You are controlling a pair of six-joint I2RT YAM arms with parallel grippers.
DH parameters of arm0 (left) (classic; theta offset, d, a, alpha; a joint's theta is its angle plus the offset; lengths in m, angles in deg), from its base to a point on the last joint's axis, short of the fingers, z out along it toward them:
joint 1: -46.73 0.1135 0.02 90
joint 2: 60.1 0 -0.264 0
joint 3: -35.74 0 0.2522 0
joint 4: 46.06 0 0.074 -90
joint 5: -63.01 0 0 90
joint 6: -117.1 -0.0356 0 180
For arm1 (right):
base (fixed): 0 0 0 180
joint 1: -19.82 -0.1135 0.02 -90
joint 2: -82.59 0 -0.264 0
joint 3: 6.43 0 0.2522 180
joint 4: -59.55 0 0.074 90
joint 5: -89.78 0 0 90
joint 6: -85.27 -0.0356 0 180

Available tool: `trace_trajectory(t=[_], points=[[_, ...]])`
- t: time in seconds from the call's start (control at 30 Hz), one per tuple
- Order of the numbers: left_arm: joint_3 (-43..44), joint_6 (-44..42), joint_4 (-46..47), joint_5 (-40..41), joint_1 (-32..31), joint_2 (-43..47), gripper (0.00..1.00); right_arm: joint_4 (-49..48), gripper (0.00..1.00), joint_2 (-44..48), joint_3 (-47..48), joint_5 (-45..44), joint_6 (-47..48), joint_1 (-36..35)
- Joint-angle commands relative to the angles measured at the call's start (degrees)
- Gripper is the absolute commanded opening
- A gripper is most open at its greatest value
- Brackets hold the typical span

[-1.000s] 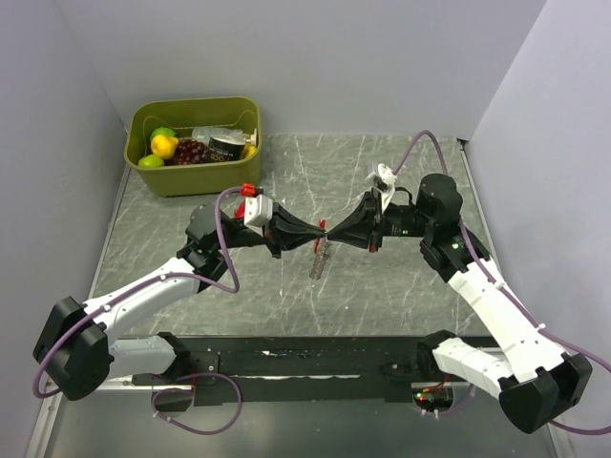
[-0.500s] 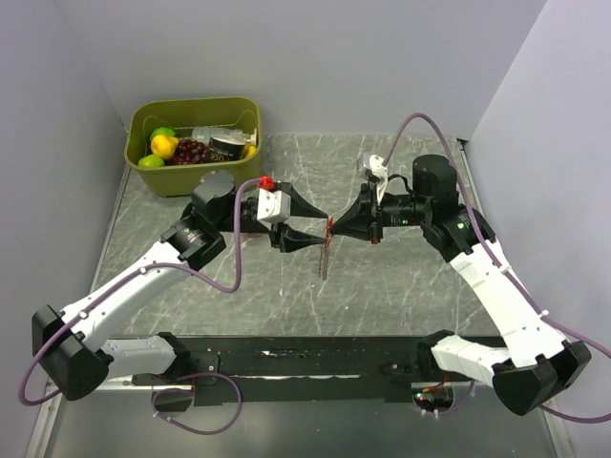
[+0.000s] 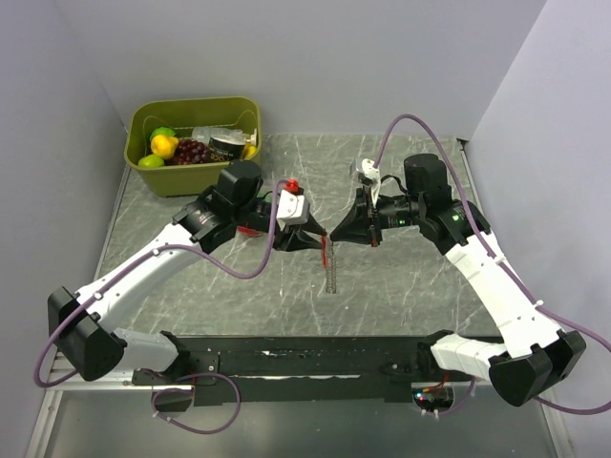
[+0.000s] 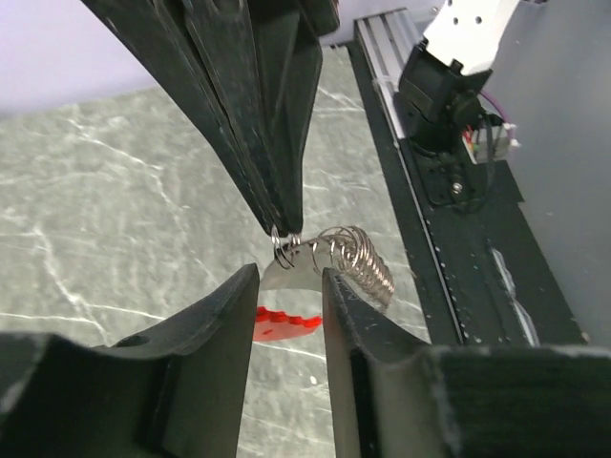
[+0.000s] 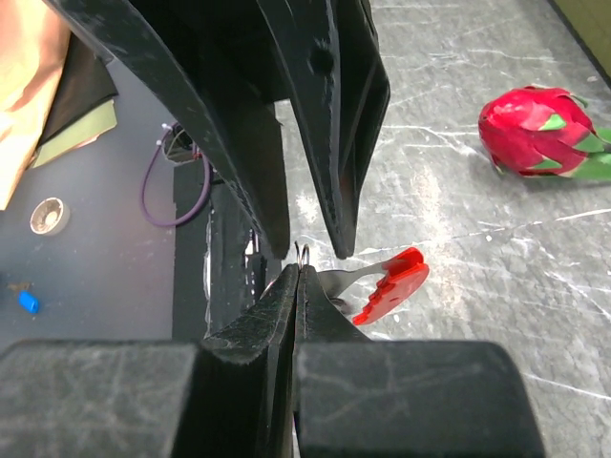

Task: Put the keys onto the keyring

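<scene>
The keyring (image 3: 329, 269) hangs in mid-air just below the centre of the top view, a silvery chain-like strand dangling straight down. In the left wrist view its small wire ring (image 4: 285, 242) sits mid-frame, with a coiled silver loop (image 4: 361, 261) to its right and the curved red fob (image 4: 284, 323) below. A flat silvery piece (image 4: 286, 278) above the fob may be a key.
</scene>
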Motion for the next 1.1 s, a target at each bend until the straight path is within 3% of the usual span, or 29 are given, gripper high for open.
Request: trace_trajectory(t=[0.0,0.1,0.37,0.6,0.87,1.07], points=[[2.76,-1.62,-1.03,-2.58,0.04,-0.85,0.36,-1.48,0.00,0.58,1.83,1.17,0.25,-0.36],[2.86,-1.35,-0.77,-2.76,0.04,-1.20,0.33,-1.31,0.00,0.41,1.65,1.17,0.25,-0.53],[1.28,0.32,2.49,-3.46,0.04,-0.06,0.44,-1.66,0.00,0.32,0.86,0.29,0.08,-0.62],[1.18,1.99,4.24,-3.11,0.04,-0.23,0.33,-2.19,0.00,0.15,0.42,0.47,-0.19,-0.71],[1.45,2.43,4.68,-3.11,0.04,-0.58,0.34,-2.62,0.00,0.23,-0.28,-0.06,-0.36,-0.80],[1.88,2.08,3.99,-2.84,0.12,-1.20,0.22,-2.98,0.00,0.50,-0.46,-0.06,-0.71,-0.80]])
